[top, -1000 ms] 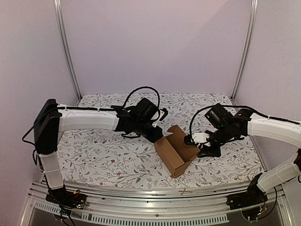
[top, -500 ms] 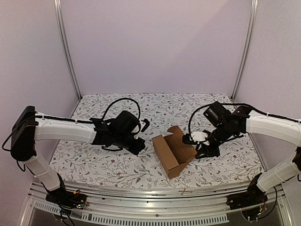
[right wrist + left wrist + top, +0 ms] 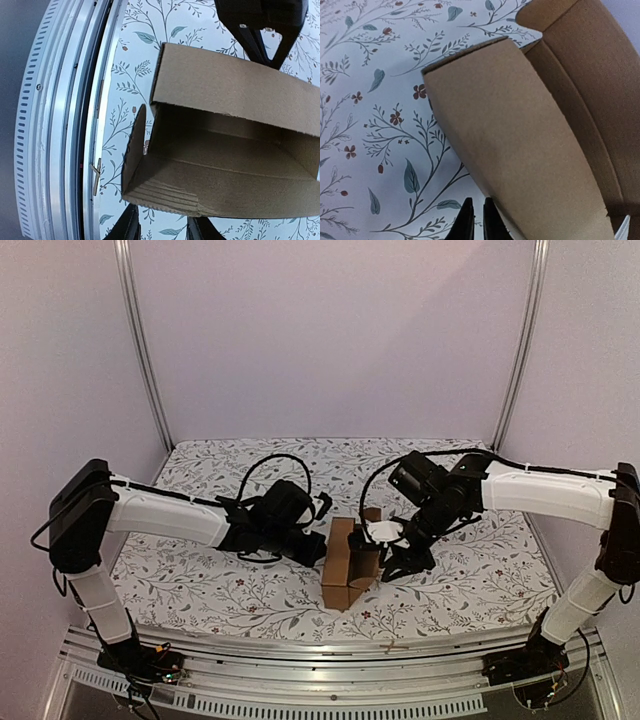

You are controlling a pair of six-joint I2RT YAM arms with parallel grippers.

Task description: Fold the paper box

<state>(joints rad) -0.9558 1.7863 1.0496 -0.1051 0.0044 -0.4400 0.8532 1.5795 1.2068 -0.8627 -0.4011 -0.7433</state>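
Left gripper [image 3: 477, 214] has its two black fingers drawn together, with only a thin slit between them and nothing held there. It hangs low over the flowered tabletop [image 3: 200, 580], just beside the left wall of the paper box [image 3: 520, 150]. From the wrist view I cannot tell if the tips touch the cardboard.

Right gripper [image 3: 165, 227] has its fingers apart. The near, ribbed edge of the paper box lies across them, just above the tips. It is not clear from this view whether the fingers press on that edge or only stand next to it.

The paper box is plain brown and stands in the middle of the tabletop, between the two grippers, a little nearer to the front rail [image 3: 65, 125] than to the back wall. It is partly formed: the long walls are raised, the inside is open to the right wrist camera, and one small end flap stands out loose at its near corner.
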